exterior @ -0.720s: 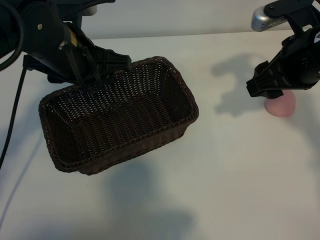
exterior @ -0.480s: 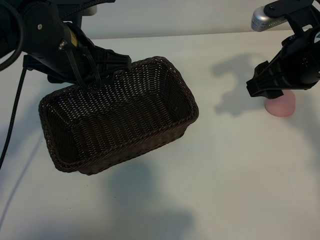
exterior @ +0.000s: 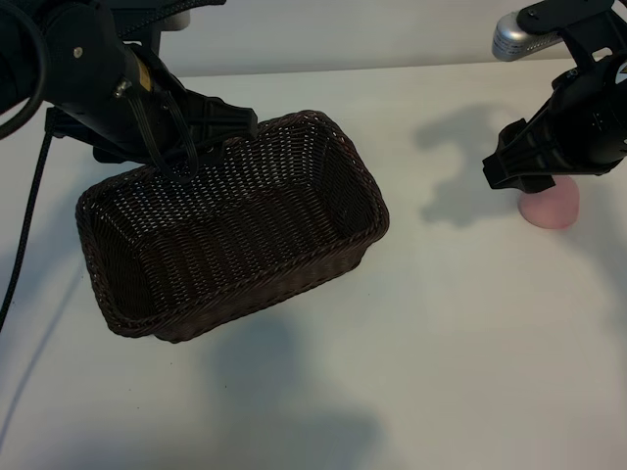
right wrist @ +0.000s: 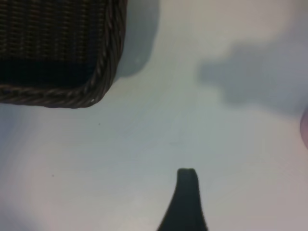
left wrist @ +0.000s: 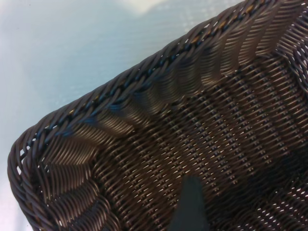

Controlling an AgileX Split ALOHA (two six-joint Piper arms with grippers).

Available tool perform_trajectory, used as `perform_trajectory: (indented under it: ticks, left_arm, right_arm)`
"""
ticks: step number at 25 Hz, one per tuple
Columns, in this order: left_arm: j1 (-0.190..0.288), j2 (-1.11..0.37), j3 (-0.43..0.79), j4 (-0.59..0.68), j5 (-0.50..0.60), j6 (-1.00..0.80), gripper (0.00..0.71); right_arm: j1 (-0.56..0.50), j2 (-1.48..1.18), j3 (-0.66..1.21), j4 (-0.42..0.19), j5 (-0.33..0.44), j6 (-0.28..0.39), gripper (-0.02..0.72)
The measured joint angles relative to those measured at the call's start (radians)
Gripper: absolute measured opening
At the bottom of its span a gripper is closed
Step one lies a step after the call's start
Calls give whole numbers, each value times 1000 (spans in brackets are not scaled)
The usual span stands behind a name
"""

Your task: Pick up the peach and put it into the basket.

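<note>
The dark brown wicker basket (exterior: 279, 282) stands empty on the white table, left of the middle. My left gripper (exterior: 182, 159) hangs closed over its far left rim; in the left wrist view one dark finger (left wrist: 191, 204) shows above the woven inside (left wrist: 221, 120), holding nothing. The pale pink peach (exterior: 552, 208) lies at the far right, half hidden behind my right gripper (exterior: 516, 176), which hovers closed well above the table, to the side of it. In the right wrist view one finger (right wrist: 186, 192) is over bare table, a sliver of the peach (right wrist: 305, 129) shows at the edge, and a corner of the basket (right wrist: 57, 43) is farther off.
The white table (exterior: 441, 333) runs from the basket to the peach and along the whole near side. A black cable (exterior: 24, 235) hangs down at the far left, beside the basket.
</note>
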Motion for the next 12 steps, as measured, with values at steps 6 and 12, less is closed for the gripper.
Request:
perform_trajectory:
  ticks: [6, 12]
  left_arm:
    - [0, 0, 0, 0, -4, 0, 595]
    - [0, 0, 0, 0, -20, 1, 595]
  right_arm:
    - [0, 0, 0, 0, -1, 0, 595]
    - [0, 0, 0, 0, -1, 0, 595]
